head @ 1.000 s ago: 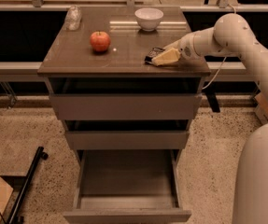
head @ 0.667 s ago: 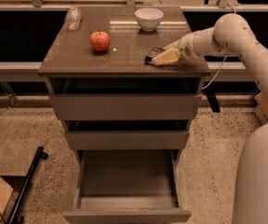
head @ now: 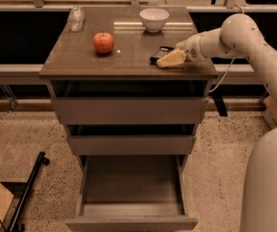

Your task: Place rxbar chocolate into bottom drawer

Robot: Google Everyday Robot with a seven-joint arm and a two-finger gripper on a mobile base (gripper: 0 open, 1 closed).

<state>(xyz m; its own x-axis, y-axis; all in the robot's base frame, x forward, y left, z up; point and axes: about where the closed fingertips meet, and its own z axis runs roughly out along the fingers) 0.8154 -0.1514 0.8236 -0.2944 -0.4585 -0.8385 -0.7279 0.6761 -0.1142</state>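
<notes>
Gripper (head: 171,59) hovers at the rxbar chocolate (head: 160,53) near the right edge of the bench (head: 80,62); I cannot tell its grasp. Likely light, thin and slick-wrapped, so pinch across the long edges.

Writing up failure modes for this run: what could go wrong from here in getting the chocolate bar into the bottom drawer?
1. The rxbar chocolate lies flat on the cabinet top, partly under the end effector toward the front right; so thin a bar may slip or get pushed off.
2. The bottom drawer is open but low, beneath two other drawers; the arm might bump their fronts going down.
</notes>
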